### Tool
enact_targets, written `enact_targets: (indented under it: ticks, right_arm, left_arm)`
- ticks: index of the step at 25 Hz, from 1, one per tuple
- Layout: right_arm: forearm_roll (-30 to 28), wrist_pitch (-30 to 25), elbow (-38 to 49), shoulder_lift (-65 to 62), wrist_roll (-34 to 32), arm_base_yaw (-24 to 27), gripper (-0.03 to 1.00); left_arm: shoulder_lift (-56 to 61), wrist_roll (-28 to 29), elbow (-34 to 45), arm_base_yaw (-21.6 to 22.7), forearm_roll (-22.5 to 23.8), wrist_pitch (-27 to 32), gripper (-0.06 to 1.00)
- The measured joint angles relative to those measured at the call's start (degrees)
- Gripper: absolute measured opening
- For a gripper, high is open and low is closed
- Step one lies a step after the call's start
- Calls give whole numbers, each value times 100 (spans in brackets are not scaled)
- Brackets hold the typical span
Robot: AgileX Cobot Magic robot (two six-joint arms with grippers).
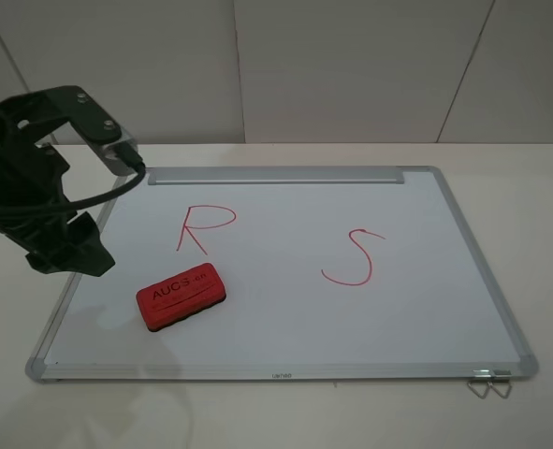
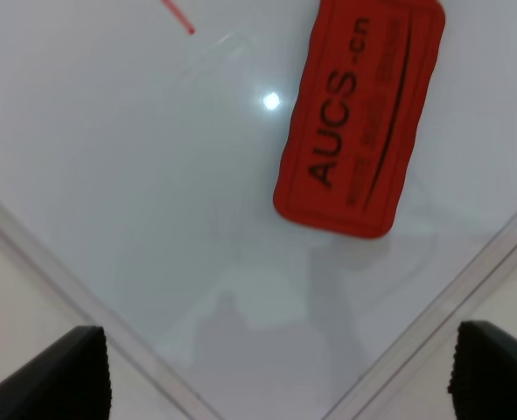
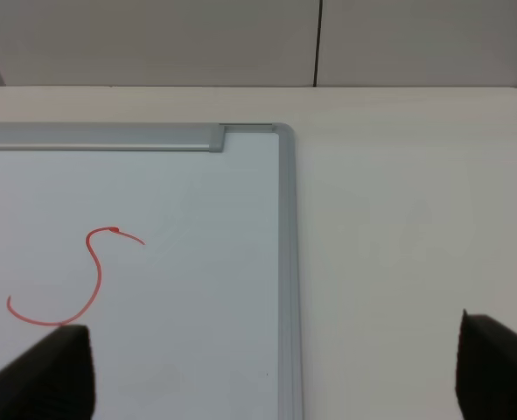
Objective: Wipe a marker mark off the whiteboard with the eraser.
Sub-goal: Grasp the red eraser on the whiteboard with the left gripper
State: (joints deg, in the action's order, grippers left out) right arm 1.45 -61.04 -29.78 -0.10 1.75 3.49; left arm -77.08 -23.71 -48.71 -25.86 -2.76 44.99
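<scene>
Eraser (image 1: pixel 181 296) lies flat, red top up, on the whiteboard (image 1: pixel 426 318) just beside the red R (image 1: pixel 201 227), touching neither hand. Left hand (image 2: pixel 280 381) hovers over the whiteboard's left edge, fingers spread wide and empty (likely lining up to pick it up). Right hand (image 3: pixel 267 376), also spread and empty, hangs on the S (image 1: pixel 353 259) side, out of the way

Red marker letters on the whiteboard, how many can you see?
2. The R is on the left half of the whiteboard, just beyond the eraser; the S is on its right half. The left arm covers some left edge, possibly hiding more.
</scene>
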Motion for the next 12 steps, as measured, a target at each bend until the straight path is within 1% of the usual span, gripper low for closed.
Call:
enact_targets:
  ticks: [5,8,12]
  right_arm:
    - [0,0,0,0,0,0,71]
    - [0,0,0,0,0,0,71]
    - [0,0,0,0,0,0,71]
  left_arm:
    - [-1647,-17,-1033,-394,-22,205,77]
    - [-2239,-80,-1287,-570,-22,249,77]
    - [-2623,-119,-1310,-749,-22,213,77]
